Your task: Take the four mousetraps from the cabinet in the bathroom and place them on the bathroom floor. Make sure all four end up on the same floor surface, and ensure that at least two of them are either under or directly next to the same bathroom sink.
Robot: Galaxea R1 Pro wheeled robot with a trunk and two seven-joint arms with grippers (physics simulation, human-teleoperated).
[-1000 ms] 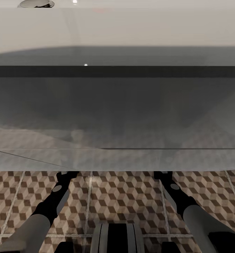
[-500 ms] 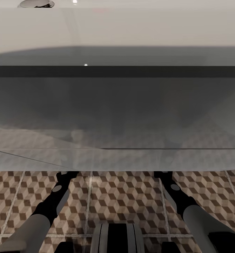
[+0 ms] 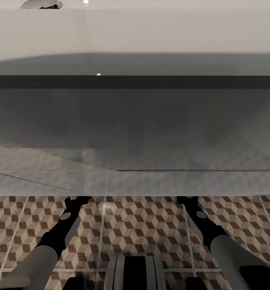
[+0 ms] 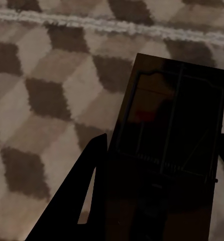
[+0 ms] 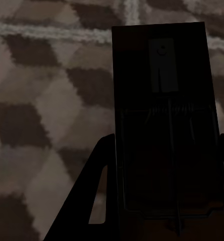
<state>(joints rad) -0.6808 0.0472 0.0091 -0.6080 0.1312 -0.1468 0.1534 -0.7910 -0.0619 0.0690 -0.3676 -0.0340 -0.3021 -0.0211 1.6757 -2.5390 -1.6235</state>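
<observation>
Seen from the head camera, the wide white sink (image 3: 135, 32) spans the upper frame, with a dark band under its rim and a grey underside reaching down to mid-picture. Below it lies the bathroom floor (image 3: 143, 225), tiled in a brown, beige and white cube pattern. Both dark arms reach forward from the lower corners, and their ends pass out of sight beneath the sink's front edge.

In the left wrist view, the left gripper (image 4: 157, 165) has a mousetrap (image 4: 175, 115) between its two dark fingers, gripped at the near end; the board juts forward past the fingertips above the patterned tiles, in deep shadow, a red bit faintly visible on it.

In the right wrist view, the right gripper (image 5: 164, 170) likewise clamps a second mousetrap (image 5: 162, 95) between its fingers, the board pointing away over the tiles, its spring bar dimly visible. Whether either board touches the floor cannot be told.
</observation>
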